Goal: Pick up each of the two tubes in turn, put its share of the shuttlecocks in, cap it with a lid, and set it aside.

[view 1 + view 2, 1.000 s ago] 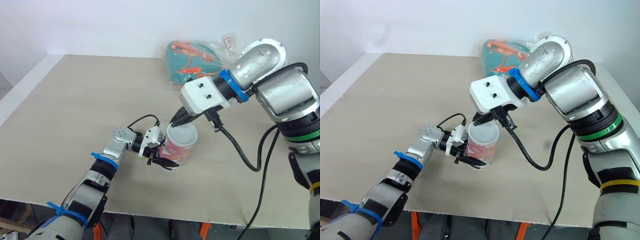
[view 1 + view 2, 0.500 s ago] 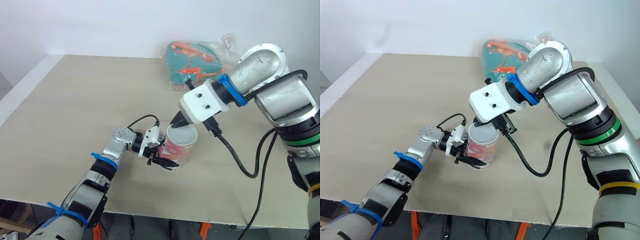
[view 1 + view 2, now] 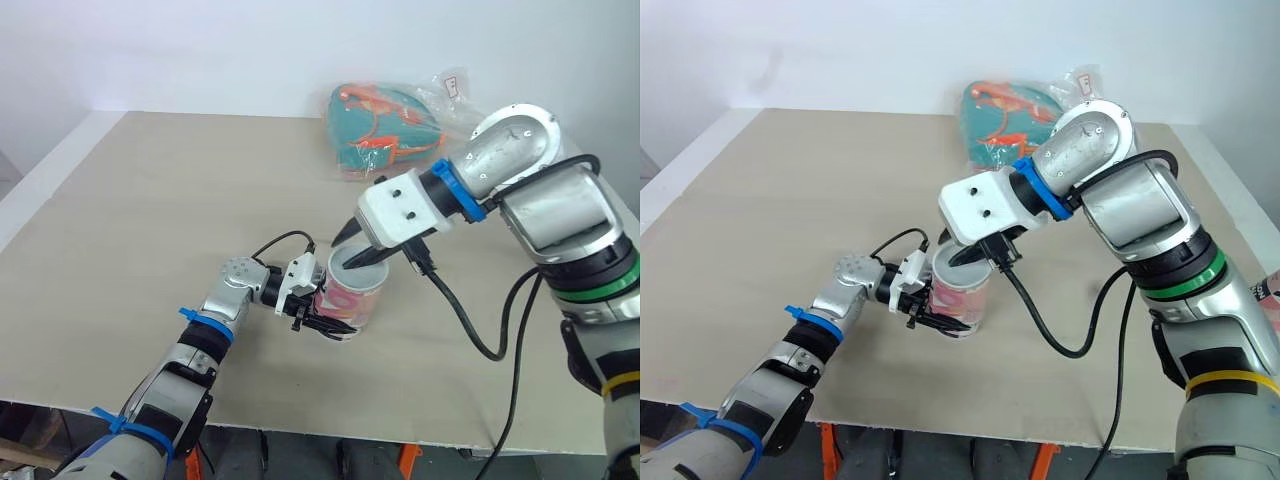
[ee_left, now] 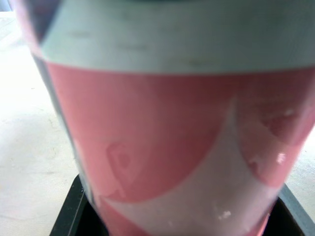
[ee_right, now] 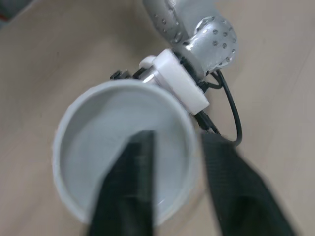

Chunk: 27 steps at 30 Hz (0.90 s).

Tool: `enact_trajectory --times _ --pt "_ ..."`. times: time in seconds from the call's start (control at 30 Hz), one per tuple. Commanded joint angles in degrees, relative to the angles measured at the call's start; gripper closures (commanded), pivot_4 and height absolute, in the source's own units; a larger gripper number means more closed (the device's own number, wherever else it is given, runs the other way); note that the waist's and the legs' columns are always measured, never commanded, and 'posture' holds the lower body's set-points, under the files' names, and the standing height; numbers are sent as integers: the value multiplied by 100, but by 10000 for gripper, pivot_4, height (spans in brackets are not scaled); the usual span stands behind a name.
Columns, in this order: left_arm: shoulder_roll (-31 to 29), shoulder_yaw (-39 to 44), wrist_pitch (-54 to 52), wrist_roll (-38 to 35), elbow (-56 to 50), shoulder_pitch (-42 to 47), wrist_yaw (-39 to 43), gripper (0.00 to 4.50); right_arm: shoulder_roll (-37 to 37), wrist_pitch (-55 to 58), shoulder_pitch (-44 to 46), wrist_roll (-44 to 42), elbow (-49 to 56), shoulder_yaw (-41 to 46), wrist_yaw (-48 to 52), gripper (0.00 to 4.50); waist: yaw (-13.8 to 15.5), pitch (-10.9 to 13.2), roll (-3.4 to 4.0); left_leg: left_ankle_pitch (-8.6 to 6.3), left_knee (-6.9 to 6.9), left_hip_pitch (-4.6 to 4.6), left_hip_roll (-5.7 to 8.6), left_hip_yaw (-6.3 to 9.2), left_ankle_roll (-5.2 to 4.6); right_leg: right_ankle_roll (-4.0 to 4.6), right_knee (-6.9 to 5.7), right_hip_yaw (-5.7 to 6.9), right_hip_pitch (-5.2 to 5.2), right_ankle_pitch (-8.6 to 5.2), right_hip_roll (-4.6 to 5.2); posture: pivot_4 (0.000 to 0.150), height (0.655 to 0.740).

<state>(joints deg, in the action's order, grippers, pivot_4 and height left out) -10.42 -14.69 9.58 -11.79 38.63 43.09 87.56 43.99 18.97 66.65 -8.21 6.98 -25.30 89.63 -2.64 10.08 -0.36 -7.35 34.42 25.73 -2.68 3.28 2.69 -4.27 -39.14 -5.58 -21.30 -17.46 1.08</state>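
Right gripper (image 3: 352, 250) sits at the tube (image 3: 350, 300) mouth with its jaws apart. 1 finger (image 5: 133, 167) is down inside the white bore and the other (image 5: 221, 167) is outside the wall, so it straddles the rim. There's a visible gap between the inner finger and the wall, so it isn't pinching.

Left gripper (image 3: 318, 322) is clamped on the tube's lower body from the robot's left side. In the left wrist view the pink-and-white wall sits between both black pads. The tube is near the middle of the table (image 3: 150, 200), close to the front edge. It's roughly upright, mouth up and uncapped. Can't tell if its base rests on the table or is just above it.

Teal bag (image 3: 385, 135) with an orange print, in clear plastic wrap, lies at the far edge, well apart from the tube. 1 black cable (image 3: 480, 330) loops down from the right wrist.
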Motion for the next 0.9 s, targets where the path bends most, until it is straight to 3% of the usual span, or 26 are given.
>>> enact_trajectory --times 0.03,0.07,0.3,0.57,0.67,0.73,0.77,0.83,0.9 --pt "-77 90 -88 23 16 -19 -142 23227 -160 204 -9 -45 -12 -44 93 8636 0 0 0 0 0 0 0 0 0 0 0 0 0 0 0 1500 7400" --pt "-70 92 -84 24 25 -12 -148 23227 -197 336 49 -107 -43 31 103 4711 0 0 0 0 -1 0 0 0 0 0 0 0 0 0 0 1500 7400" --pt "-28 98 -82 29 48 -1 -165 23227 -270 1034 547 -687 -368 623 194 4711 -1 2 1 0 -1 1 0 -1 0 2 -1 -2 -3 2 0 1500 7400" --pt "-9 108 -72 41 76 4 -174 23227 369 1181 581 -1273 -309 694 287 4711 -3 3 1 0 -5 3 0 -2 0 2 0 -3 -7 -1 1 1500 7400" --pt "-14 115 -60 48 106 13 -162 23227 500 1158 515 -1391 -185 645 287 11851 -3 3 1 0 -4 3 0 -2 0 1 0 -3 -7 0 1 1500 7400" --pt "-14 117 -56 52 126 27 -159 23227 541 1128 470 -1410 -126 601 287 21844 -3 3 1 0 -4 3 0 -3 0 1 0 -5 -7 0 1 1500 7400" --pt "-12 121 -51 51 138 39 -160 23227 568 1080 395 -1385 -56 533 287 23155 -3 3 1 0 -4 3 0 -3 0 0 0 -4 -7 0 1 1500 7400" --pt "-10 131 -44 48 151 51 -167 23227 578 1044 272 -1362 58 456 287 34168 -3 3 0 0 -4 3 0 -3 0 0 0 -4 -7 -1 1 1500 7400" --pt "-12 133 -30 54 164 53 -176 23227 611 984 212 -1303 83 394 287 39821 -3 3 0 0 -4 3 0 -3 0 0 0 -4 -7 -1 1 1500 7400"
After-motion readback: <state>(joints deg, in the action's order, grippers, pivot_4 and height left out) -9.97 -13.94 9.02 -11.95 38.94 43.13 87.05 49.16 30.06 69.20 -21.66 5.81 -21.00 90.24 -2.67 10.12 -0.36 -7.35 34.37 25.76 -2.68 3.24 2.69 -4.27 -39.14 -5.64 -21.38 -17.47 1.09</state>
